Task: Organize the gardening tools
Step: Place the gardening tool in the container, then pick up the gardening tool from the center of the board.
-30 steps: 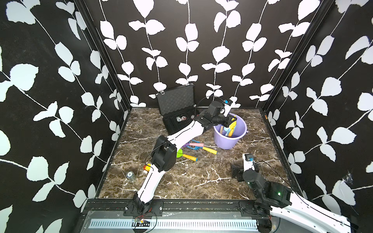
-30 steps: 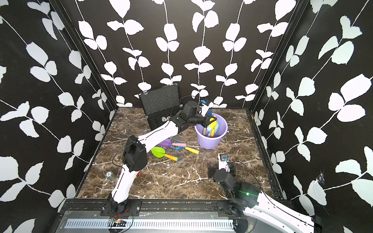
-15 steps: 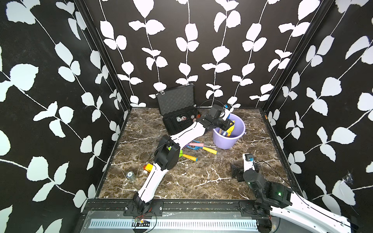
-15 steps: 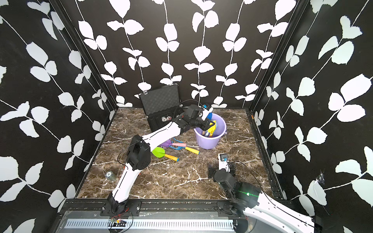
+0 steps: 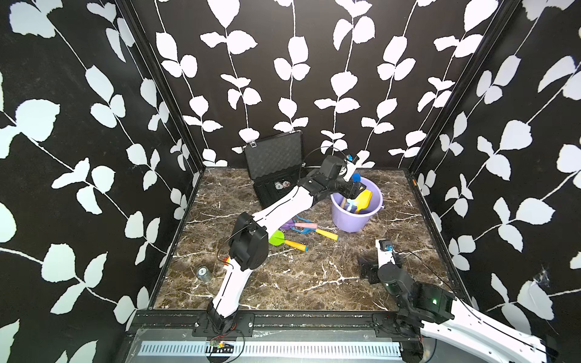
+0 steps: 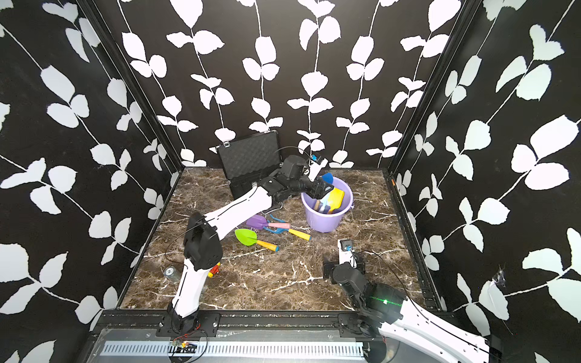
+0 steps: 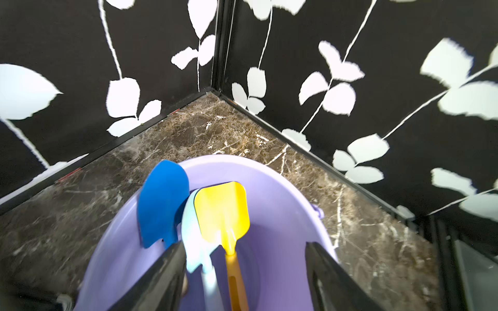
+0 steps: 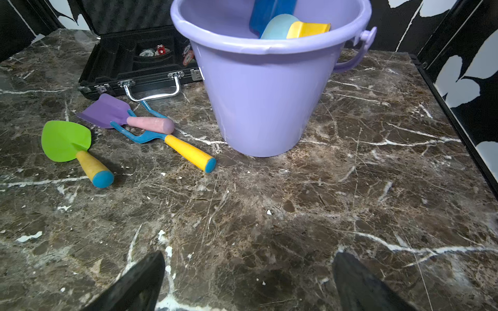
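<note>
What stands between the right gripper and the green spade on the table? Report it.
Nothing visible does. Only bare marble table lies between the open right gripper and the green spade. The blue rake and purple spade lie off to its side, toward the purple bucket.

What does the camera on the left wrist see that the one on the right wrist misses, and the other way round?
Only the left wrist: a look down into the purple bucket, showing the handles of the yellow spade and pale-blue scoop between the left arm's fingers, spread wide. Only the right wrist: the green spade, purple spade and blue claw rake lying on the table, the black case, and the right arm's fingers. Both: the bucket, with the blue spade, pale-blue and yellow heads inside.
</note>
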